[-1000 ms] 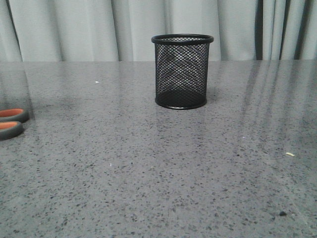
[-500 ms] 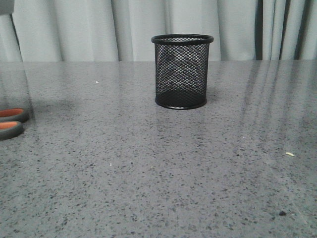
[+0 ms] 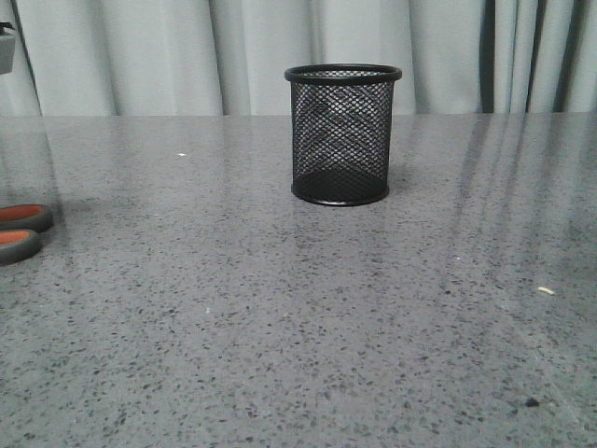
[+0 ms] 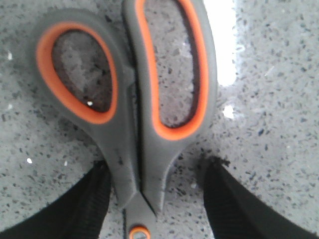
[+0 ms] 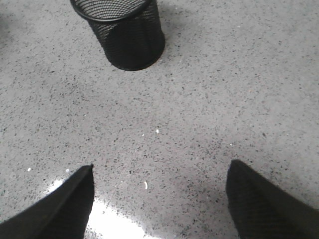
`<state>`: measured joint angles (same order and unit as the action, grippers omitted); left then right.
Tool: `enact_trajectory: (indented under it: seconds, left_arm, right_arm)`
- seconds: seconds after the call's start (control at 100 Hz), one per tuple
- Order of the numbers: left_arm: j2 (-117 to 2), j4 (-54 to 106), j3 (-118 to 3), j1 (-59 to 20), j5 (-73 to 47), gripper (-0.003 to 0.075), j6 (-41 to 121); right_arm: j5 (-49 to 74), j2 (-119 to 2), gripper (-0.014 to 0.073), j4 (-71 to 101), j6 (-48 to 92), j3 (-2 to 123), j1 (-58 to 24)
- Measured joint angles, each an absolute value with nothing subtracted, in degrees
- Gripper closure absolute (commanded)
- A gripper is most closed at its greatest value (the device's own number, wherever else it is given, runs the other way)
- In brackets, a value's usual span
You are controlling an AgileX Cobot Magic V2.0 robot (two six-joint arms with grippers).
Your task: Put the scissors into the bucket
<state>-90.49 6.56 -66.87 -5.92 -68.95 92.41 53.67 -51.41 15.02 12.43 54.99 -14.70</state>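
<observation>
A grey part entered top left; spread left hand [image 4: 152,199] straddles the scissors [image 4: 144,114].

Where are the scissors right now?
The scissors lie flat on the table at the far left edge of the front view, well left of the bucket; the open left claw straddles them just below the handles.

Low front camera facing the curtain [image 3: 140,56], left wrist close above scissors [image 4: 144,104], right wrist higher, sharing bucket [image 5: 124,32]

Soft, even light fills all views. White glare burns the grey speckled surface [image 4: 224,45] at upper right in the left wrist view, where the orange-lined grey scissors [image 4: 134,99] blur.
</observation>
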Motion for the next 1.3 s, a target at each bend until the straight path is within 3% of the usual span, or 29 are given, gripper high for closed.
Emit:
enact_trajectory:
  seconds: [0.61, 0.71, 0.89, 1.3]
  left_arm:
    - [-92.54, 8.89, -67.93, -5.92, -69.50, 0.0356, 94.13]
    - [-92.64, 9.00, -67.93, -5.92, -69.60, 0.0424, 94.29]
    - [-92.64, 10.19, -67.95, -5.92, -69.60, 0.0739, 94.59]
    - [-92.65, 17.25, -69.91, -5.92, -69.62, 0.0739, 92.42]
  right_arm:
    - [53.67, -51.41, 0.0096, 14.54, 12.43, 54.99, -14.89]
    - [53.67, -51.41, 0.0096, 14.45, 12.43, 54.99, -14.89]
    - [53.67, -51.41, 0.0096, 14.31, 12.43, 54.99, -15.02]
    - [53.67, -51.41, 0.0096, 14.18, 12.43, 54.99, -15.05]
